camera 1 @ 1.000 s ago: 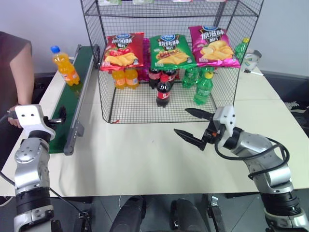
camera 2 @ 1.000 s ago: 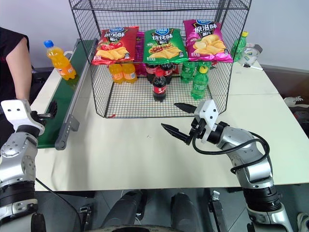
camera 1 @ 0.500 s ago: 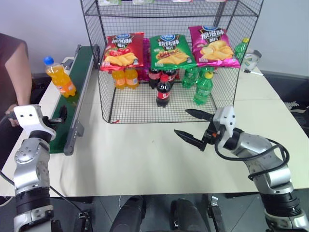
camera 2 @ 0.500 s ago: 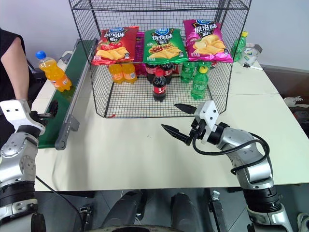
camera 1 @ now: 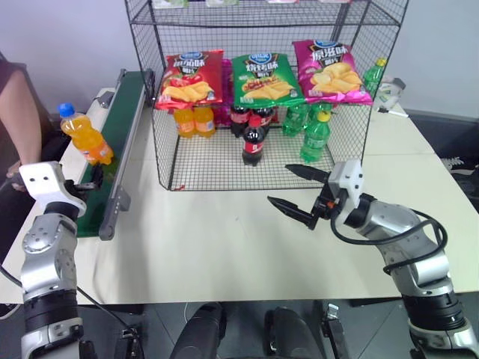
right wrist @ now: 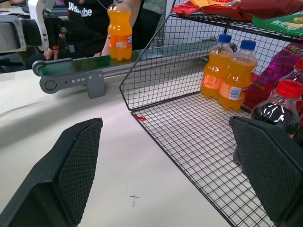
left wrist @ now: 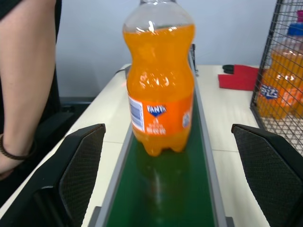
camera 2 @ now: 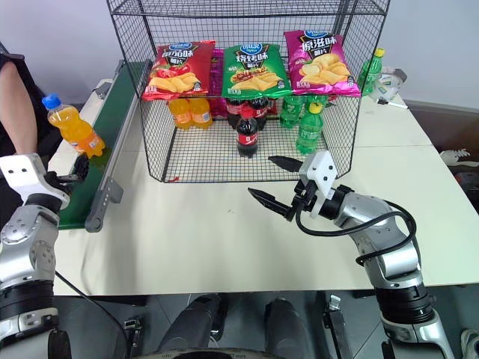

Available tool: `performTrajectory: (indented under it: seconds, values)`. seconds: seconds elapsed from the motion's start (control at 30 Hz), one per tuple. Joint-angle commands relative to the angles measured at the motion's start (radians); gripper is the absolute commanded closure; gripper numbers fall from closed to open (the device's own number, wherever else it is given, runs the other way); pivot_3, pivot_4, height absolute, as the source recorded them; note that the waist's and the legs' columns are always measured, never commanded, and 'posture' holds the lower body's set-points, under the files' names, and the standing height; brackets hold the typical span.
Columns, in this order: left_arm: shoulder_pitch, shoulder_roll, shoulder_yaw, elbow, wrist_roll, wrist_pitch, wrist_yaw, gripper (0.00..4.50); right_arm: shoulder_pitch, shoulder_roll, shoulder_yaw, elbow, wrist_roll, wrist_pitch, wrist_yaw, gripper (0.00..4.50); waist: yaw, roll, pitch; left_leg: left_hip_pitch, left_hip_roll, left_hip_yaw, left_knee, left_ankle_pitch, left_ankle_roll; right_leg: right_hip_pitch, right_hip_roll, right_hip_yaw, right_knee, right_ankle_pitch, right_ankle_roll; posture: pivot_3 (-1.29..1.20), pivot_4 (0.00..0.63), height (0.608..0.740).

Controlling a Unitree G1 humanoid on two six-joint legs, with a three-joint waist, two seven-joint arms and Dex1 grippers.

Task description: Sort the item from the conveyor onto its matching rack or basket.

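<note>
We hold our left gripper (left wrist: 163, 182) wide open at the conveyor (camera 1: 112, 142) end (right gripper (camera 1: 298, 194) open too), ready to catch the orange soda bottle (camera 1: 84, 137).

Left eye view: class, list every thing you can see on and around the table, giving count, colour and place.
Orange soda bottle: one, blue cap, upright on the conveyor.
Conveyor: one, dark green belt, along the table's left side.
Wire rack: one, black, at the table's back.
Chip bags: three, red, green, pink, on a rack shelf.
Orange bottles: two, rack floor, left.
Cola bottles: at least two, dark, rack floor, middle.
Green bottles: several, rack floor, right.
Table: one, cream.
Person's arm: left of the conveyor.
Left gripper: fingers open, facing the orange soda bottle.
Right gripper: fingers open, before the rack.
</note>
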Motion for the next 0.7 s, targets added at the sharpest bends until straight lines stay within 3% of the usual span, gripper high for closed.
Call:
performTrajectory:
  seconds: [0.03, 0.6, 0.7]
  values:
    - [-0.003, 0.006, 0.031, -0.035, -0.003, -0.021, 0.015, 0.03, -0.014, 0.004, -0.014, -0.015, 0.007, -0.014, 0.001, 0.00, 0.000, 0.000, 0.000, 0.000, 0.000, 0.000, 0.000, 0.000, 0.000, 0.000, 0.000, 0.000, 0.000, 0.000, 0.000, 0.00, 0.150, 0.740]
    - [0.002, 0.007, 0.035, -0.059, -0.019, -0.020, 0.011, 0.03, -0.020, 0.003, -0.009, -0.048, 0.015, 0.020, -0.019, 0.00, 0.000, 0.000, 0.000, 0.000, 0.000, 0.000, 0.000, 0.000, 0.000, 0.000, 0.000, 0.000, 0.000, 0.000, 0.000, 0.00, 0.150, 0.740]
    - [0.007, 0.012, 0.033, -0.063, -0.014, -0.019, 0.011, 0.93, -0.019, 0.004, -0.009, -0.046, 0.014, 0.019, -0.019, 0.00, 0.001, 0.000, 0.000, 0.000, 0.000, 0.000, 0.000, 0.000, 0.000, 0.000, 0.000, 0.000, 0.000, 0.000, 0.000, 0.00, 0.150, 0.740]
